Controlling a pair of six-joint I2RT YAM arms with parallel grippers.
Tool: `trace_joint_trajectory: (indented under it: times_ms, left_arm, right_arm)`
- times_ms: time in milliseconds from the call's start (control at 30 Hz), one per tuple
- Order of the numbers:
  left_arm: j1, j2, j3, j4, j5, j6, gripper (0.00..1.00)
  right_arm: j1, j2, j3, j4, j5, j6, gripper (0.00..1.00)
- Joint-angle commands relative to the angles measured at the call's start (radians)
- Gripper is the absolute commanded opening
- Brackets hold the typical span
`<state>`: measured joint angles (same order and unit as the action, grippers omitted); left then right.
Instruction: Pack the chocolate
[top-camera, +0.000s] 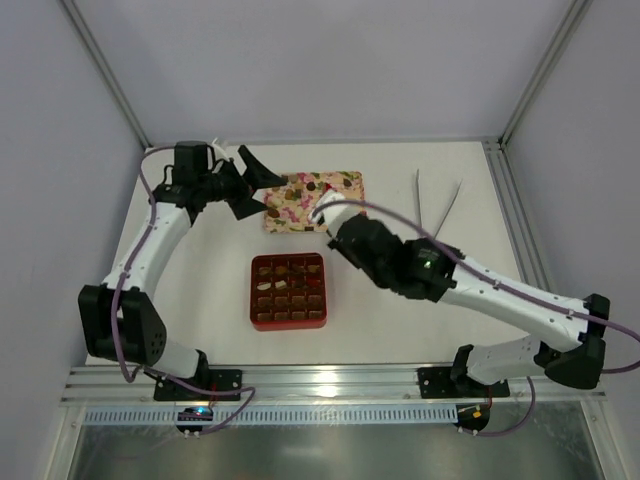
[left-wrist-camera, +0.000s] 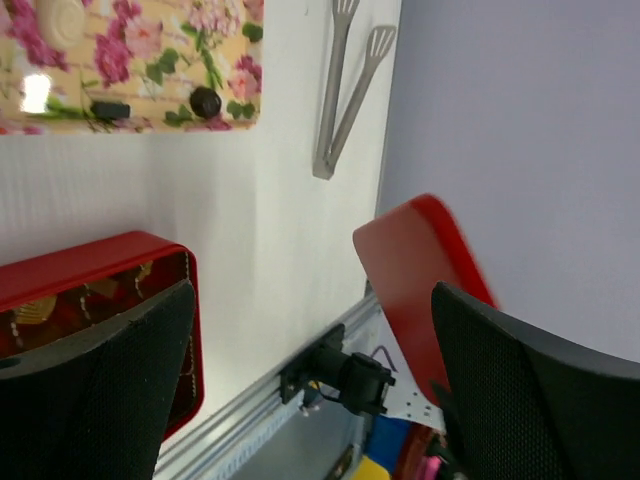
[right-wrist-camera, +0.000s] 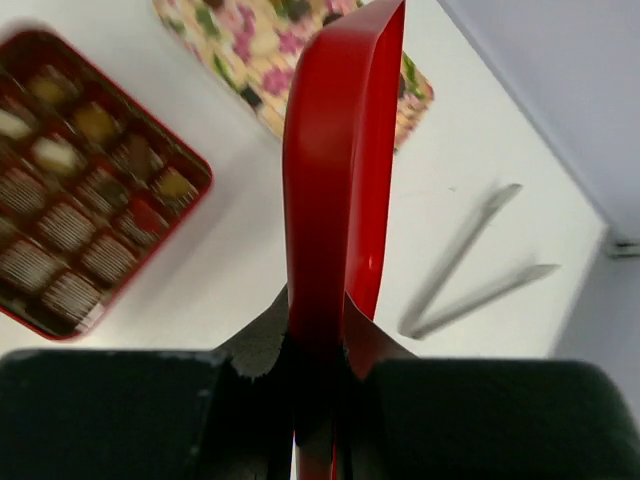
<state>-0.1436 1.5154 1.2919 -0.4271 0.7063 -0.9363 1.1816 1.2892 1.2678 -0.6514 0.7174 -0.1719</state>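
My right gripper (right-wrist-camera: 320, 350) is clamped on the red lid (right-wrist-camera: 340, 170), and my left gripper (top-camera: 248, 183) gapes wide by the floral tray's (top-camera: 345, 185) left end. Chocolate (right-wrist-camera: 60, 155) sits in the red box (top-camera: 254, 290) mid-tabletop (top-camera: 200, 280), with more on the tray. I'd level the lid squarely over the box before lowering.

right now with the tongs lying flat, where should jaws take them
Near the joined end of the tongs, where the two arms run close together. Come straight down from above, jaws straddling both arms, since they lie flat on the table.
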Motion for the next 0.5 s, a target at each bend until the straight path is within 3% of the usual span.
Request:
trace_joint_trajectory:
  times_ms: [0, 167, 233, 267, 367, 467]
  left_arm:
    - [0.001, -0.121, 0.041, -0.093, -0.142, 0.123, 0.98]
    - [0.002, -0.273, 0.026, -0.234, -0.419, 0.24, 0.98]
    - [0.002, -0.32, 0.009, -0.274, -0.525, 0.272, 0.98]
    - [0.002, -0.352, -0.005, -0.288, -0.553, 0.28, 0.98]
    - [0.002, -0.398, -0.045, -0.34, -0.623, 0.307, 0.98]
    - [0.002, -0.431, -0.094, -0.358, -0.631, 0.327, 0.98]
  right_arm:
    - [-0.164, -0.07, 0.162, -0.057, -0.408, 0.227, 0.04]
    - [-0.402, -0.031, 0.124, 0.111, -1.008, 0.461, 0.04]
    - [-0.49, -0.008, 0.049, 0.24, -1.165, 0.631, 0.04]
    - [-0.51, -0.001, -0.035, 0.401, -1.299, 0.705, 0.04]
    - [-0.543, 0.051, -0.186, 0.768, -1.447, 0.967, 0.04]
    - [-0.539, 0.128, -0.304, 1.111, -1.486, 1.21, 0.04]
